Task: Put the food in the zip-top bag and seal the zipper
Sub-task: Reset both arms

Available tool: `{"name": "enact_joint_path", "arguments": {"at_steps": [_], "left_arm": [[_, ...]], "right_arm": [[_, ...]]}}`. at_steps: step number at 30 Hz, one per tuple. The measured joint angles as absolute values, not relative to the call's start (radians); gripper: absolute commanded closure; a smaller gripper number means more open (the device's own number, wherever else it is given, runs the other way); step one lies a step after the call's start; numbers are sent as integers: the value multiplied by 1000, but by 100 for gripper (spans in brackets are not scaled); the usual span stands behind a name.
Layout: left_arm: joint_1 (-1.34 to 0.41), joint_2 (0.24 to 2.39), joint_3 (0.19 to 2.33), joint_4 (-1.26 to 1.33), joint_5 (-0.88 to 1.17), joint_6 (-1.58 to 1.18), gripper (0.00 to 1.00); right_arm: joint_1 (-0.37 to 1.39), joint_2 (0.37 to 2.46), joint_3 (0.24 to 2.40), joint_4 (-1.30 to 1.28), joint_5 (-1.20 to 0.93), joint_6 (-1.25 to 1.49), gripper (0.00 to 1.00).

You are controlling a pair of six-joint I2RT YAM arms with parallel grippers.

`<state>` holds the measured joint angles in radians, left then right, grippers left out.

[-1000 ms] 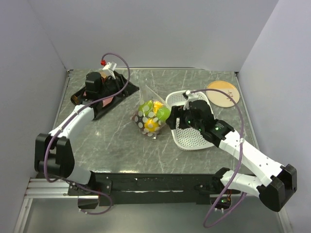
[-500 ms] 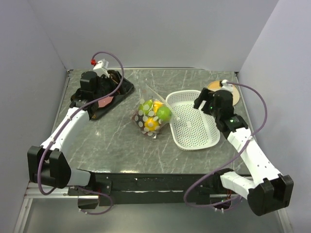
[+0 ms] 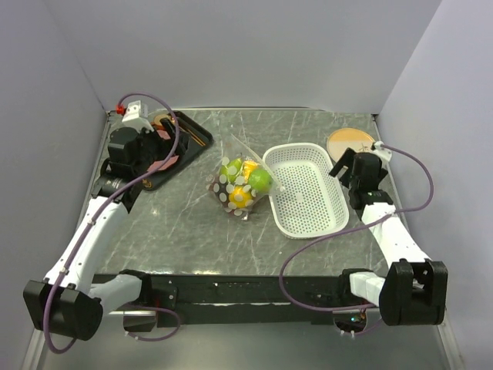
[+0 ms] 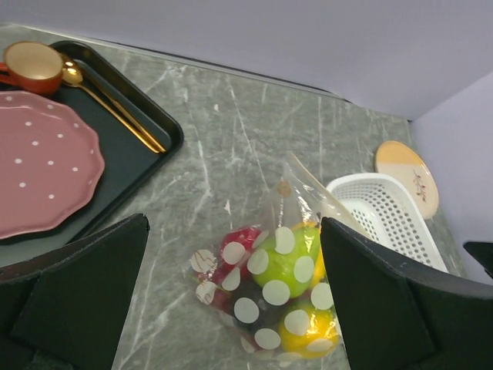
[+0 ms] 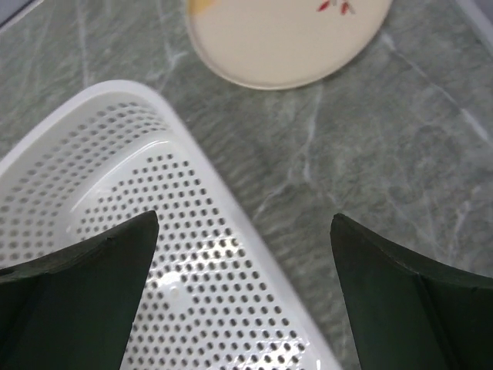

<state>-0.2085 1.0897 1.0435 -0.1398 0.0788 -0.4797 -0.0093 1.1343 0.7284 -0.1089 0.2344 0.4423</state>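
Observation:
The zip-top bag (image 3: 240,182), clear with white dots, lies at the table's middle with the food inside: a green apple (image 3: 259,180), a yellow citrus (image 3: 239,198) and a red fruit (image 4: 240,242) show through it. In the left wrist view the bag (image 4: 277,293) lies below and ahead of my fingers. Its narrow end (image 4: 296,168) points to the back, and I cannot make out the zipper. My left gripper (image 3: 152,150) hangs open and empty over the black tray, left of the bag. Open and empty too, my right gripper (image 3: 347,163) hovers over the basket's right rim (image 5: 245,220).
A white perforated basket (image 3: 308,193) stands right of the bag, touching it. Behind the basket lies a beige plate (image 3: 350,142). The black tray (image 3: 185,142) at the back left holds a pink plate (image 4: 38,169), an orange cup (image 4: 31,62) and a gold spoon (image 4: 115,116). Walls close three sides.
Both arms have drawn away from the bag. The left one went left over the tray, the right one rightward past the basket. Both jaws have spread wider.

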Motion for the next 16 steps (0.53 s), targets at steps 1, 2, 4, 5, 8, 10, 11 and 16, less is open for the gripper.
{"name": "enact_joint_path", "arguments": {"at_steps": [1,2,4,5,8,10,11,16], "left_arm": [[-208,1090,1044,-139,69,-480,1],[-208,1091,1044,-140,57,-480,1],[-208,1095,1040,-141,43,-480,1],[-208,1095,1039,-142,37,-480,1],[-208,1095,1032,-146,26,-480,1],[-208,1095,1028,-148,21,-483,1],[-208,1096,1025,-148,20,-484,1],[-208,1097,995,-138,18,-487,1]], "right_arm": [[-14,1134,711,-95,267,438,0],[-18,1134,701,-84,295,435,0],[-28,1134,688,-62,337,426,0],[-35,1134,683,-44,354,424,0],[-67,1136,675,-9,374,422,0],[-97,1140,671,9,371,426,0],[-113,1146,669,22,367,429,0],[-152,1161,632,77,348,436,0]]}}
